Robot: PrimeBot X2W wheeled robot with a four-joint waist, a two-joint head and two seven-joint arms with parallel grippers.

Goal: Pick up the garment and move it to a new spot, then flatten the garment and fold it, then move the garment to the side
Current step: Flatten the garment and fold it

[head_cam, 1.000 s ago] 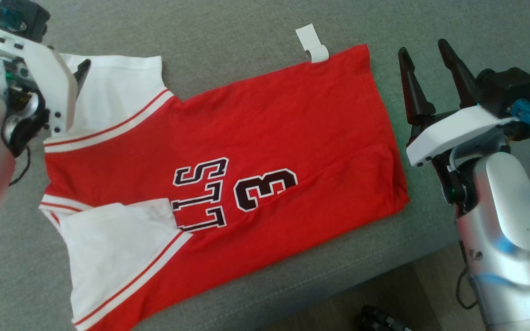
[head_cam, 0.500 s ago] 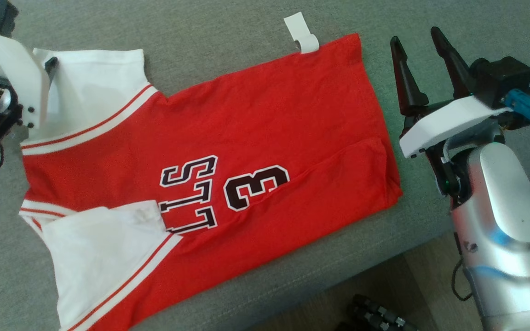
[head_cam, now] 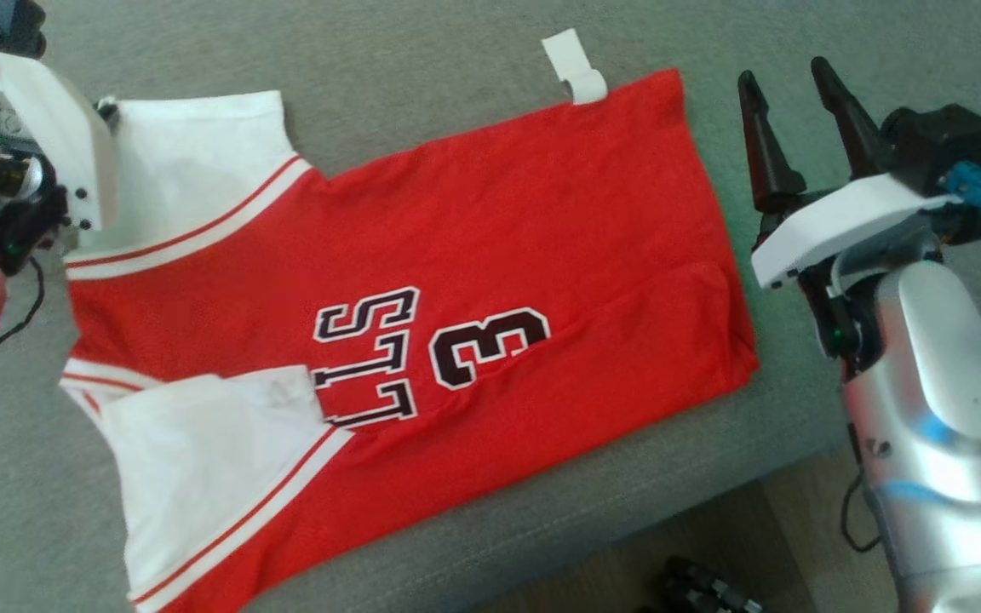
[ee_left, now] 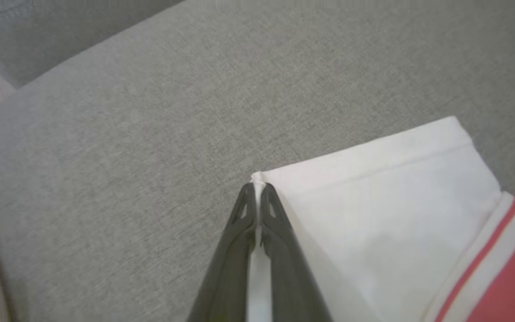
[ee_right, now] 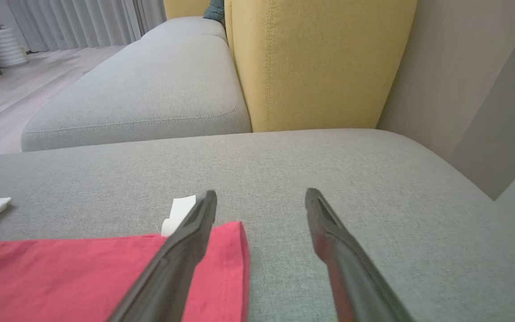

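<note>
Now | left gripper (ee_left: 257, 187) jaws clamp red-and-white fabric jersey (head_cam: 499, 238) by sleeve corner (ee_left: 266, 179), likely to pull flat | right gripper (head_cam: 782, 72) jaws apart, idle.

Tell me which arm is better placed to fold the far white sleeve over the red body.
Left. The left fingers are shut on the corner of that white sleeve; the right fingers stand open beside the red hem, away from the sleeve.
</note>
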